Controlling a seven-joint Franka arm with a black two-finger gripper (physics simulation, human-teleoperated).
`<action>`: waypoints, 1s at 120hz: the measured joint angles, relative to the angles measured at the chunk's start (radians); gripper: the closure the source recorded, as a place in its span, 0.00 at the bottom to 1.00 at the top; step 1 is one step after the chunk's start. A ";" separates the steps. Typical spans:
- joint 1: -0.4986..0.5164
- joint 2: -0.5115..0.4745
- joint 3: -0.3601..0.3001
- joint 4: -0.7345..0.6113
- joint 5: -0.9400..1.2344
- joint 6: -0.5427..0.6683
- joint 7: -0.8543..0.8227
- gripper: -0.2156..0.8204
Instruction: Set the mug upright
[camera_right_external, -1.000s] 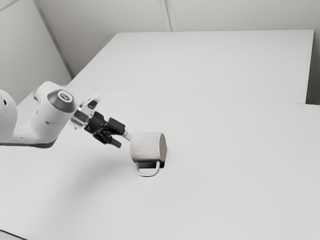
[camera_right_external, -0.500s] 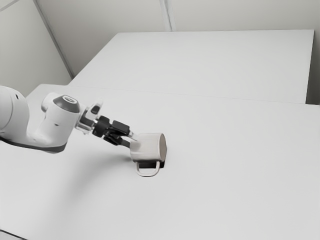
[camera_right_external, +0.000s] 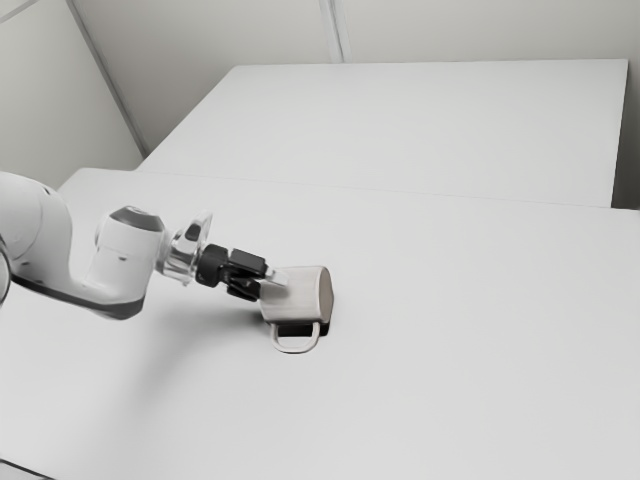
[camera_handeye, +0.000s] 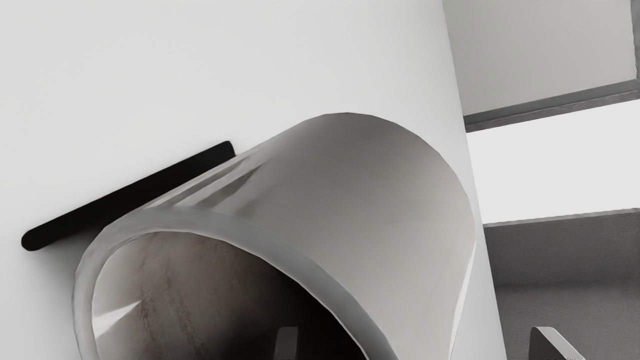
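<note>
The light grey mug (camera_right_external: 290, 295) lies on its side on the table (camera_right_external: 450, 330), its handle (camera_right_external: 295, 347) toward the exterior view's bottom edge. My gripper (camera_right_external: 266, 285) is at the mug's end on the exterior view's left, a pale fingertip overlapping its wall there. In the wrist view the mug (camera_handeye: 380, 200) has its open mouth toward my hand. The gripper (camera_handeye: 421, 345) is open and straddles the mug's wall: one fingertip (camera_handeye: 286, 345) appears within the mouth, the other (camera_handeye: 550, 345) outside. Contact with the wall cannot be told.
A black strip (camera_handeye: 130, 195) runs along the mug's side in the wrist view. Behind the table, a second pale surface (camera_right_external: 430, 130) extends toward the walls. A thin dark line (camera_right_external: 25, 468) crosses the exterior view's lower left corner.
My gripper has moved toward the exterior view's right and slightly down in that view, up to the mug, and the hand has tilted flatter. The mug has stayed where it was.
</note>
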 joint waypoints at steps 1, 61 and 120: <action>0.000 0.000 0.000 0.000 -0.002 -0.002 0.001 0.39; -0.007 -0.006 -0.002 0.008 -0.041 -0.064 0.057 0.91; -0.013 -0.170 -0.076 0.026 0.360 -0.007 -0.043 0.93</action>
